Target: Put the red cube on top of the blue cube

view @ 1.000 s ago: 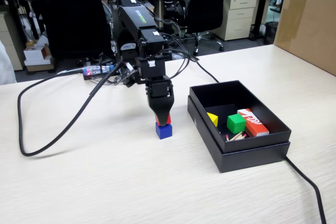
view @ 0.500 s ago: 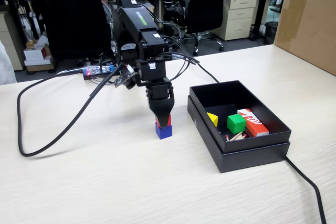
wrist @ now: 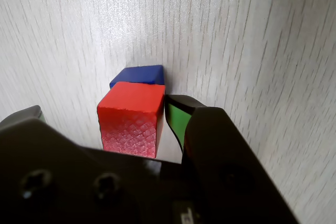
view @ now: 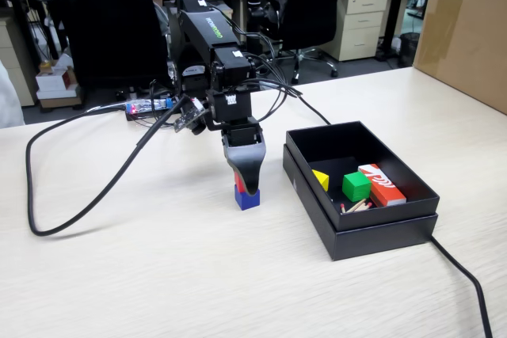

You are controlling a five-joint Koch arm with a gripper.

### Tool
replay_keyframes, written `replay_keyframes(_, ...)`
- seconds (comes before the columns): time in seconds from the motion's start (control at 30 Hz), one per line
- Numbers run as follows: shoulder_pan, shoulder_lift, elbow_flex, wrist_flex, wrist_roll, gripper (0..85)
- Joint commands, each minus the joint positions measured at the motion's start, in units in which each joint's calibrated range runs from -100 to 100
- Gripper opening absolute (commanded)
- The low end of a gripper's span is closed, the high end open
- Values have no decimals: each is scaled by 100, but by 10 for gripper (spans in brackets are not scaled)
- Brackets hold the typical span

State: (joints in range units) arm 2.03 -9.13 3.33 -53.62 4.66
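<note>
While the arm points straight down over the pale wooden tabletop (view: 158, 275), the fingers (wrist: 173, 116) stand slightly parted around the red cube (wrist: 131, 116). In the wrist view the green-lined finger sits just beside the cube's right face with a thin sliver of gap, and the other finger shows only at the far left edge, clear of the cube, so the grip looks released rather than clenched. The red cube is matte, with a scaly texture on its near face, and rests on the blue cube (wrist: 140, 74), slightly offset toward the camera. In the fixed view the blue cube (view: 246, 199) stands left of an open black box (view: 380, 227). One red cube, one blue cube.
</note>
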Motion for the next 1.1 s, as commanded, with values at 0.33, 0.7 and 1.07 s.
replay_keyframes(0.33, 49, -2191, -43, -586, -147, 489)
replay_keyframes(0.7, -88, -5806, -2763, -457, -503, 491)
replay_keyframes(1.07, -210, -8112, -6199, 2014, -542, 485)
